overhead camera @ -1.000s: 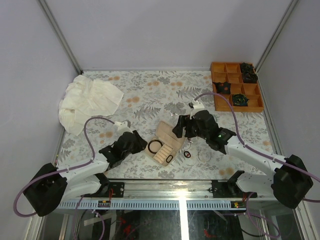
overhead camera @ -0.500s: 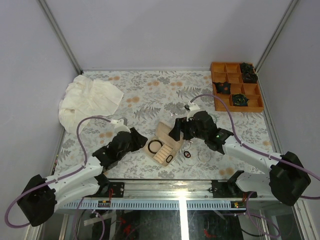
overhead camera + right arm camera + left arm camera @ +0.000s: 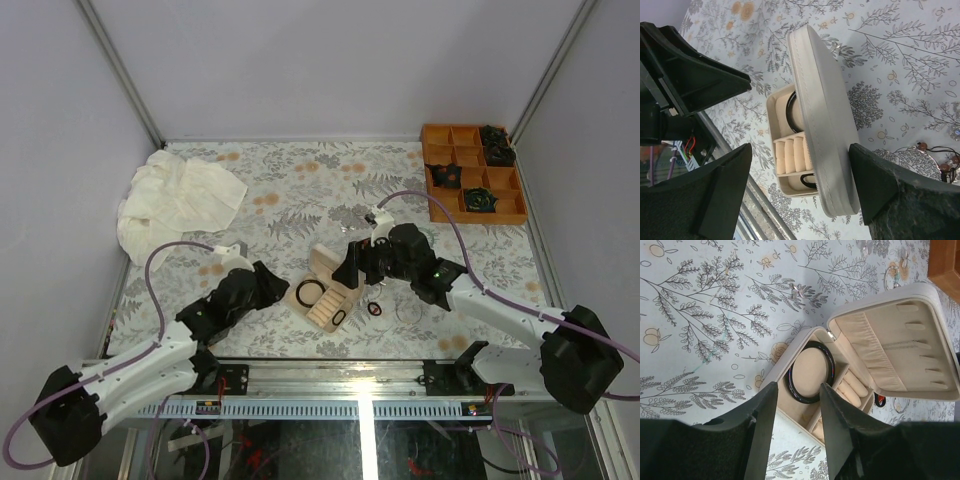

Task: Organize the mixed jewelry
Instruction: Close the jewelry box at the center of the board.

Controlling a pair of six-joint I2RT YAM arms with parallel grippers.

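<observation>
Lying before left end effector (image 3: pixel 798 388): bangle (image 3: pixel 791 388)

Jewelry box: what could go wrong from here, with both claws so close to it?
1. The open right claw straddles the raised lid; a sideways move could tip it shut or drag the jewelry box.
2. The open left claw faces the black bangle in the box; advancing might push the box instead.
3. Loose pieces lie on the table beside the box; the right arm could sweep them away.
</observation>
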